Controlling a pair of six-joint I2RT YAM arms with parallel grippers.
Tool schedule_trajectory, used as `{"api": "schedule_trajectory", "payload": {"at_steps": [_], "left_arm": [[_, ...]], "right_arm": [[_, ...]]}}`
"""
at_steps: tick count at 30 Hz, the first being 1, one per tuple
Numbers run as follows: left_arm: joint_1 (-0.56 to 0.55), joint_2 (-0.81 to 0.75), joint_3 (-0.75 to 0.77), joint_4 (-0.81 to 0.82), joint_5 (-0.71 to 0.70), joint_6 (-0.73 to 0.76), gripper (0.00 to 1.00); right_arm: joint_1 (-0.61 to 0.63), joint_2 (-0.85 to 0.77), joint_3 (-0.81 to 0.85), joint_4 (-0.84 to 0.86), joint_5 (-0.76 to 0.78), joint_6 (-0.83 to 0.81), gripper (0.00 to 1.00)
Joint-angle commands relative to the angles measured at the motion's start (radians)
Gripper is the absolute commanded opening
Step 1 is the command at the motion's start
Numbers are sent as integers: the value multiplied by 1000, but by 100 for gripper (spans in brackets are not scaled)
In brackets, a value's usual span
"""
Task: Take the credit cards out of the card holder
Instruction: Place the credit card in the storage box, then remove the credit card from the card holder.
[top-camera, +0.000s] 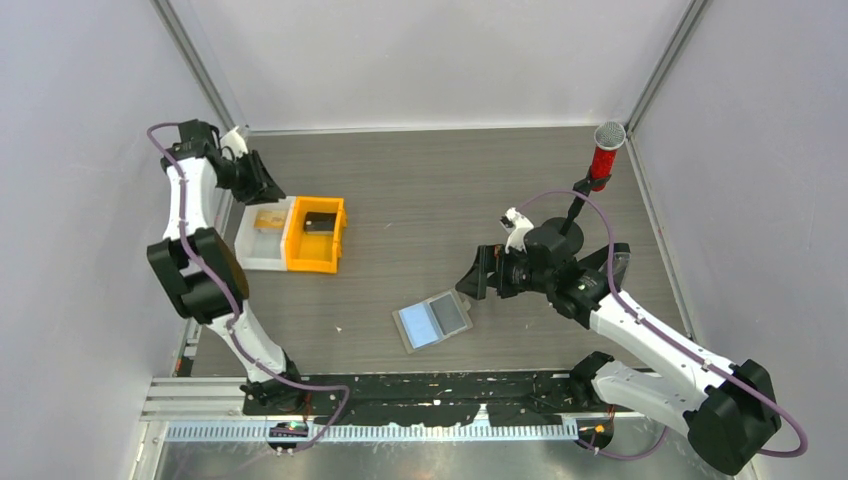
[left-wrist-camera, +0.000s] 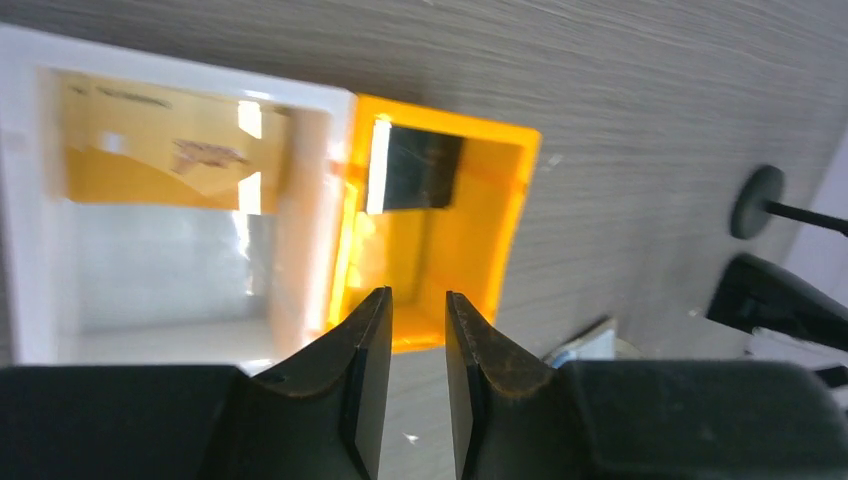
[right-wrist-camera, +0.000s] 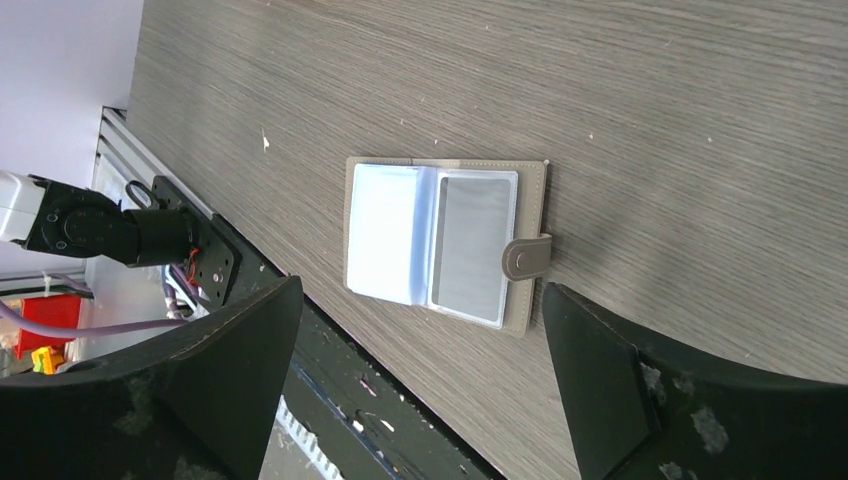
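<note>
The card holder (top-camera: 436, 320) lies spread open and flat on the table, near the front middle. Its left panel shows light blue plastic sleeves (top-camera: 418, 324); its right panel is glossy grey. In the right wrist view the holder (right-wrist-camera: 533, 200) has a brown clasp tab, with the light blue sleeves on its left side. My right gripper (top-camera: 480, 272) hovers just right of and above the holder, jaws wide open and empty (right-wrist-camera: 420, 300). My left gripper (top-camera: 262, 185) is far off, above the bins, its jaws a narrow gap apart and empty (left-wrist-camera: 417, 300).
A white bin (top-camera: 248, 262) holding a gold card and an orange bin (top-camera: 320, 266) holding a dark card stand side by side at the back left. Both show in the left wrist view (left-wrist-camera: 20, 200) (left-wrist-camera: 510, 220). A red microphone (top-camera: 603, 160) stands at the back right.
</note>
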Motion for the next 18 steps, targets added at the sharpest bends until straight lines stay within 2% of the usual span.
{"api": "schedule_trajectory", "payload": {"at_steps": [1,8,11,15,18], "left_arm": [[-44,-187,-109,100,123,-74,29],[-136,-446,-372,161,158,-81,29],[-227,-557,-495,186,123,-76,30],[-412,-705,-639,227,59,-107,30],[-477,-837,-756,273,36,-141,30]], "right_arm": [[3,0,23,-8,-18,-26,97],[16,-7,-12,23,-5,5,94],[34,-8,-21,21,24,7,93],[75,-9,-34,29,99,15,92],[142,-3,-42,34,169,33,90]]}}
